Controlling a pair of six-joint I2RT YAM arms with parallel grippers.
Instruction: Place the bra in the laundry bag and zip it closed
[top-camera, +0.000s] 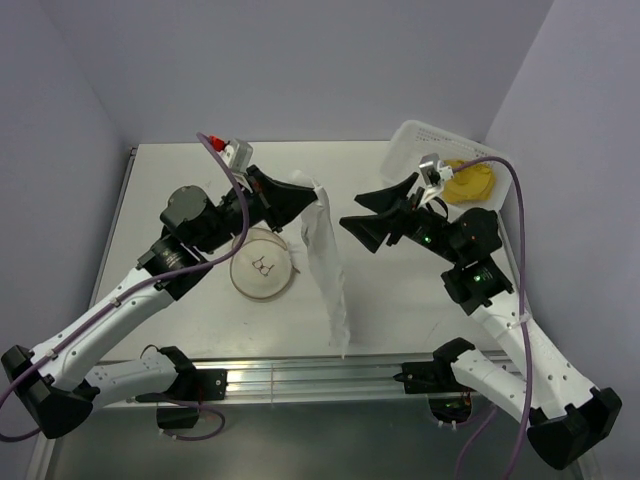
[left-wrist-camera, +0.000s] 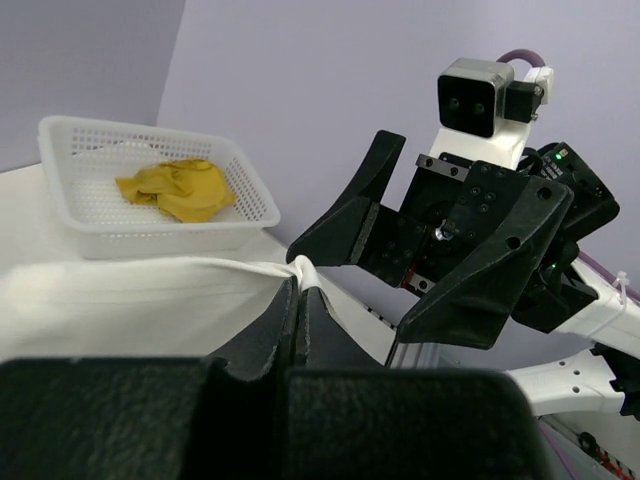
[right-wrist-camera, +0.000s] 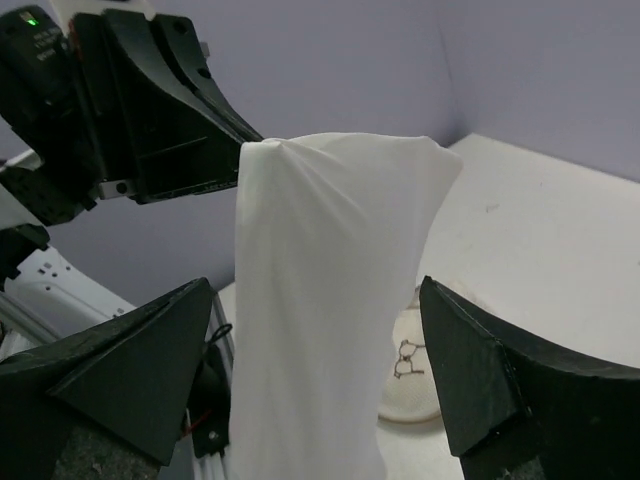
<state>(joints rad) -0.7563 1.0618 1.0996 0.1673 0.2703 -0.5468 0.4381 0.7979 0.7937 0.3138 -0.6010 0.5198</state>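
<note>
The mustard-yellow bra (top-camera: 468, 182) lies crumpled in a white perforated basket (top-camera: 412, 136) at the back right; it also shows in the left wrist view (left-wrist-camera: 180, 190). The round cream laundry bag (top-camera: 263, 263) lies flat on the table under my left arm, lid shut, a dark design on top. My left gripper (top-camera: 312, 192) is shut on the top corner of a long white cloth (top-camera: 330, 270), which hangs down to the table. My right gripper (top-camera: 355, 212) is open and empty, facing the cloth from the right, jaws just short of it (right-wrist-camera: 320, 300) without touching.
The basket (left-wrist-camera: 100, 235) stands against the right wall behind my right arm. The cloth hangs free from my left gripper near the metal rail (top-camera: 300, 380). Purple-grey walls close in the table on three sides.
</note>
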